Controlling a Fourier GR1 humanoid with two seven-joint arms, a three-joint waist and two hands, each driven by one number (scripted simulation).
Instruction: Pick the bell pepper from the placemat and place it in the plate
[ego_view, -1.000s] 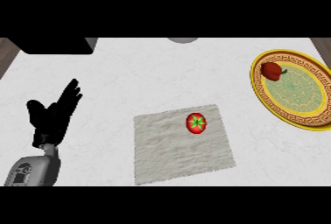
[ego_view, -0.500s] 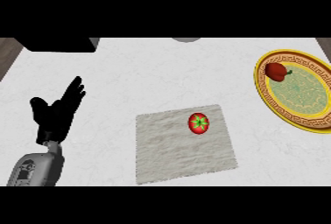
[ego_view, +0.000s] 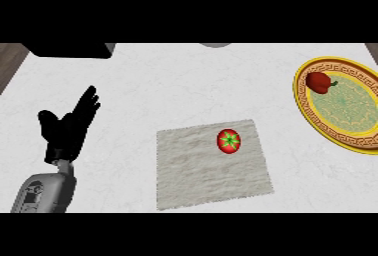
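A red bell pepper (ego_view: 321, 82) lies on the yellow-rimmed plate (ego_view: 303, 97) at the right, near the plate's upper left edge. A second red round fruit with a green stem star (ego_view: 229, 141) sits on the grey placemat (ego_view: 207, 170), in its upper right part. My left hand (ego_view: 69, 128) is at the left, well apart from the placemat, with straight fingers pointing up and nothing in it. My right hand shows in no view.
A dark box (ego_view: 70, 49) stands at the counter's far left corner. A grey round thing (ego_view: 214, 45) peeks in at the far edge. The counter's left edge runs beside a brown floor strip (ego_view: 9, 60).
The whole scene has drifted slightly right and turned a little clockwise in view. The left hand stays open in the same pose; the pepper and the fruit have not moved relative to plate and placemat.
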